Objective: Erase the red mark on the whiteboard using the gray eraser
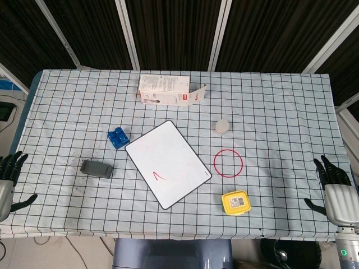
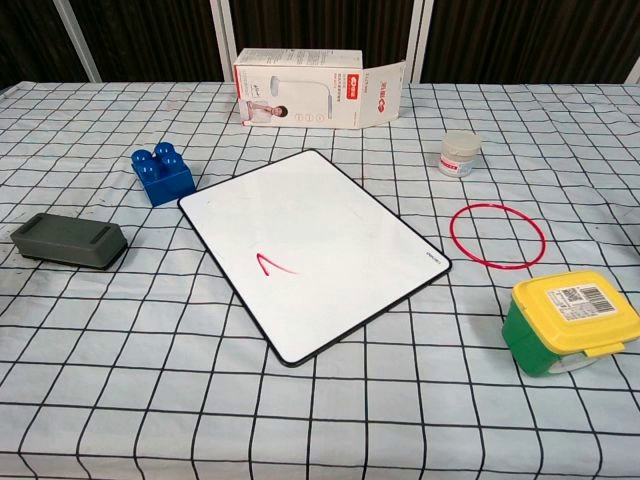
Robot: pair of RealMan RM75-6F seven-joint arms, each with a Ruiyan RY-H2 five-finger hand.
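eraser (image 1: 96, 168) on counter (image 1: 280, 112), left of whiteboard (image 1: 168, 162) | red mark (image 1: 159, 176) intact | left hand (image 1: 7, 182), right hand (image 1: 334, 188): released, fingers spread, well apart from eraser

eraser (image 2: 68, 241) left of whiteboard (image 2: 312, 246), block (image 2: 162, 173) behind eraser, ring (image 2: 497, 235) right of whiteboard
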